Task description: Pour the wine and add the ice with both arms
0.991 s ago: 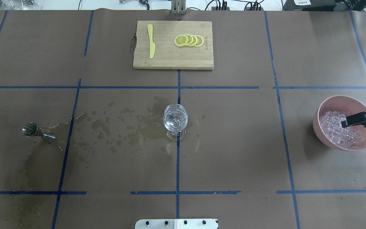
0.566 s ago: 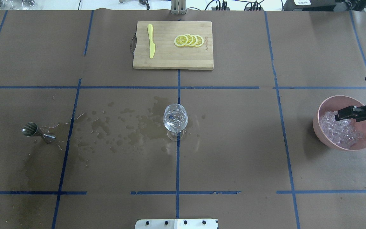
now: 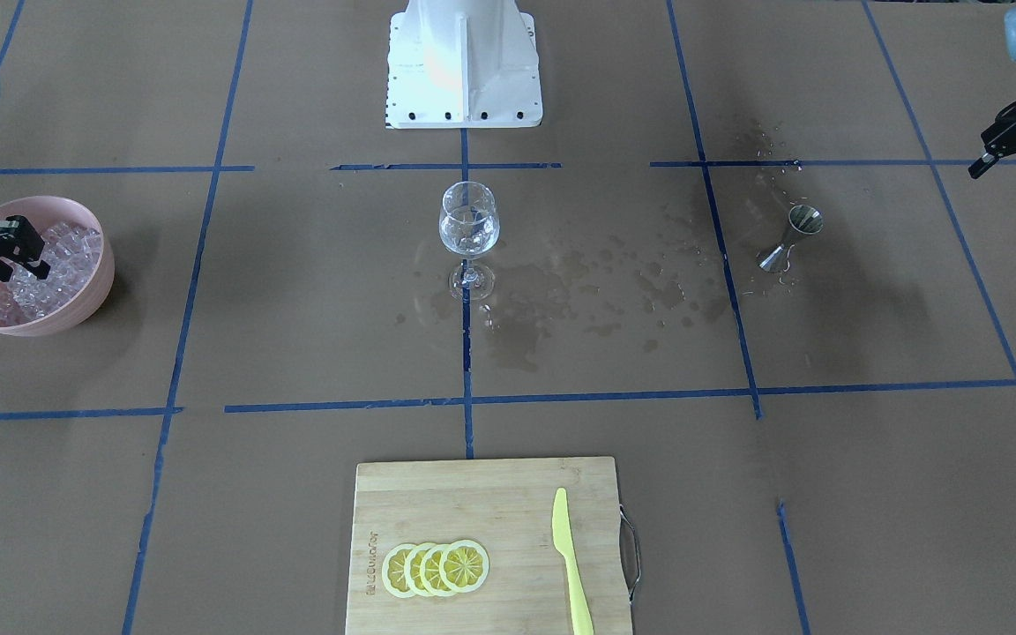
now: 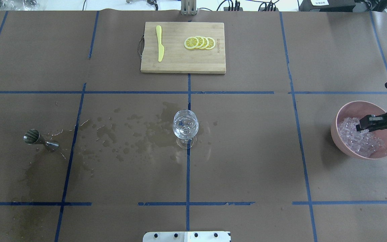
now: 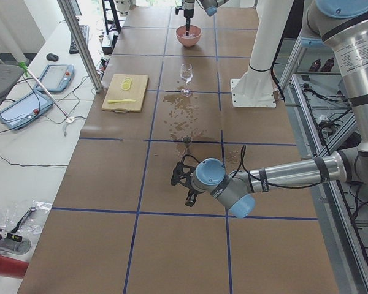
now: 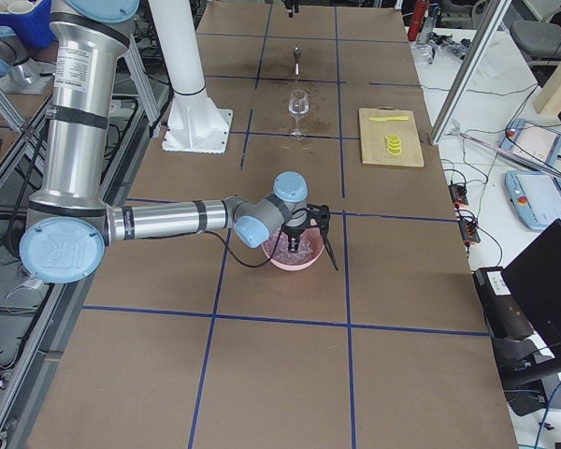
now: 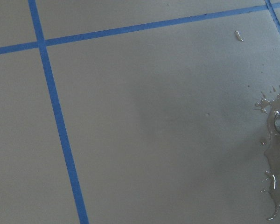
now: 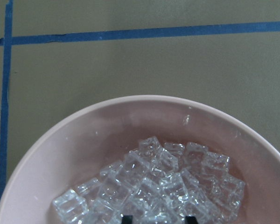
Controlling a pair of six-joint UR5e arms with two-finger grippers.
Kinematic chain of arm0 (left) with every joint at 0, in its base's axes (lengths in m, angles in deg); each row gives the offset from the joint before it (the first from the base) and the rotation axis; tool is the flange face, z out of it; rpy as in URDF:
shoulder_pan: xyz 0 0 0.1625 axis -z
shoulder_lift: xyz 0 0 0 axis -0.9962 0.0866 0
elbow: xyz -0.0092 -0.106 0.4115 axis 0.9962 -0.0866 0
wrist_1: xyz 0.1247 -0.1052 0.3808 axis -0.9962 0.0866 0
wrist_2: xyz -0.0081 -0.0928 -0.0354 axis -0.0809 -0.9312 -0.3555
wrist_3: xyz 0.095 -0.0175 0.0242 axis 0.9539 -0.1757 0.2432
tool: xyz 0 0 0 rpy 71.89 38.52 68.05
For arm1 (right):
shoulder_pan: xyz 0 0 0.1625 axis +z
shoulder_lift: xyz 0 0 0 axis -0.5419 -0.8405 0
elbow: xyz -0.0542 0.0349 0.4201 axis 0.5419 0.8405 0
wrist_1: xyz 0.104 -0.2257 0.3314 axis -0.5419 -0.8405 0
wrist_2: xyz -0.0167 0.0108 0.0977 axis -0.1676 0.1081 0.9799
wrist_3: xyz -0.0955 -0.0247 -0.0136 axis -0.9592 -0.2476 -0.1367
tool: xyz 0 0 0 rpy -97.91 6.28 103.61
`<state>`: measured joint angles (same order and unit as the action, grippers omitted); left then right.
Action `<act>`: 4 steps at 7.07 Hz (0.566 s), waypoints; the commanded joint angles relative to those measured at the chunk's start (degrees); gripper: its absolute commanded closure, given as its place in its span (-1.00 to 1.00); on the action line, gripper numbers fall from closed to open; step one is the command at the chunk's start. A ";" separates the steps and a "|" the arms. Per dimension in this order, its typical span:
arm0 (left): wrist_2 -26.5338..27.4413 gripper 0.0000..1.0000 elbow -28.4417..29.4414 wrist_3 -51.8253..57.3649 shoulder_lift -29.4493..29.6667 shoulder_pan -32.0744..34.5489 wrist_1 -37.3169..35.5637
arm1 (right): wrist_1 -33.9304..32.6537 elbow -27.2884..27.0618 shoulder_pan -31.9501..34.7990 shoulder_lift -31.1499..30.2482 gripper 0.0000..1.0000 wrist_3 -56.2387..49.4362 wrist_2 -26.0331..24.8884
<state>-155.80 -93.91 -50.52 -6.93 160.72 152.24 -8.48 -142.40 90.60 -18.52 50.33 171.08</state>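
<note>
The brown taped table (image 4: 247,151) carries a stemmed glass (image 4: 185,127), jigger (image 4: 40,140), pink bowl (image 4: 335,131), cutting board (image 4: 180,62) and spilled puddles (image 4: 146,129)

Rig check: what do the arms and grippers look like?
Left arm and right arm: grey tubes, pale blue joint caps, black bands, a thin black cable along each forearm. A UR logo marks one right-arm cap. Left gripper and right gripper: black, two slim fingers each.

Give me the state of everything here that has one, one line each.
stemmed glass: upright, a little wine inside
jigger: upright, nothing holding it
ice: heaped in pink bowl
right gripper: open, tips down in the ice
left gripper: open, empty
table paper: wet with spills
lemon slices: fanned on cutting board
</note>
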 commanded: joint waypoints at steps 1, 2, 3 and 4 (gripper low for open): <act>0.00 -1.00 -0.11 0.00 -0.02 0.07 0.09 | -0.01 -0.59 -0.13 -0.13 1.00 0.00 1.14; 0.00 -1.00 -0.20 0.00 -0.02 0.07 0.09 | -0.45 -2.86 0.13 -0.22 1.00 0.00 1.93; 0.00 -1.00 -0.46 0.00 -0.02 0.07 0.18 | -1.32 -7.06 1.18 -0.31 1.00 0.00 4.55; 0.00 -1.00 -0.64 0.00 -0.20 0.07 0.35 | -7.77 -11.45 3.89 1.09 1.00 0.09 7.44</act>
<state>-155.79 -94.32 -50.52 -7.01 160.79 152.43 -11.08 -148.86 92.08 -18.43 50.36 175.35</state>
